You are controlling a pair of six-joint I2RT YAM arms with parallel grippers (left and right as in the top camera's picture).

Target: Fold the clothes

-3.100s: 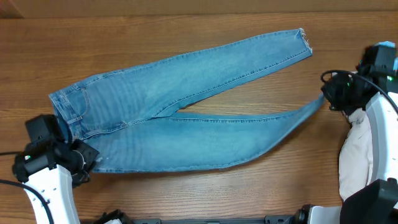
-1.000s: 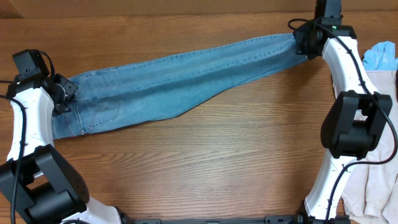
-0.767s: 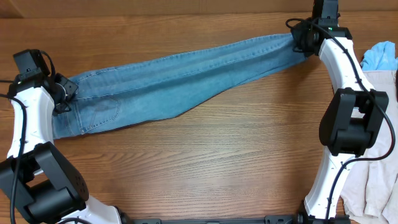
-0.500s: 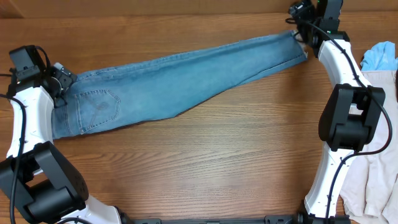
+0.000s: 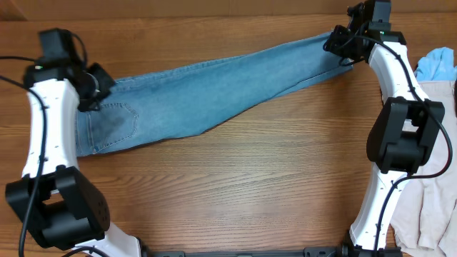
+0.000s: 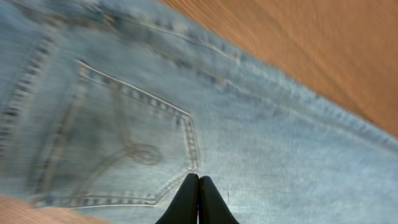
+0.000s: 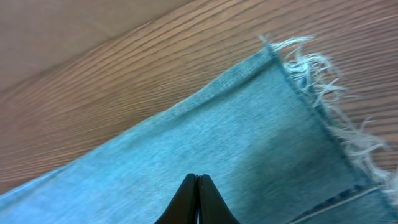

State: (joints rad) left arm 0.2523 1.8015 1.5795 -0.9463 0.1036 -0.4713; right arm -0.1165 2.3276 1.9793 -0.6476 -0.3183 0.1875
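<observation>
One pair of jeans (image 5: 207, 89) on the tabletop (image 5: 235, 193), doubled leg over leg into a single long strip. Lies on a slant, waist end low at the left, hems high at the far right. One back pocket (image 6: 118, 149) face up near the waist, stitching readable though blurred. One frayed hem (image 7: 317, 81) with loose white threads, close under the right wrist camera. Two arms, two pincers. Left pincer (image 5: 96, 86) over the waist end, just above the pocket; closed tip to tip in the wrist view, nothing caught between, pointing at the pocket's corner. Right pincer (image 5: 341, 44) over the hem end, likewise closed and empty, tips above plain denim a little way in from the fraying. On neither do the tips touch the cloth. Off to the right, one white garment (image 5: 435, 193) bunched at the tabletop's edge and one pale blue cloth (image 5: 435, 66) just above it, both apart from the jeans. Between them and the hems, the right arm (image 5: 400, 135). Across the waistband, the left arm (image 5: 50, 121), hiding part of that end from overhead.
</observation>
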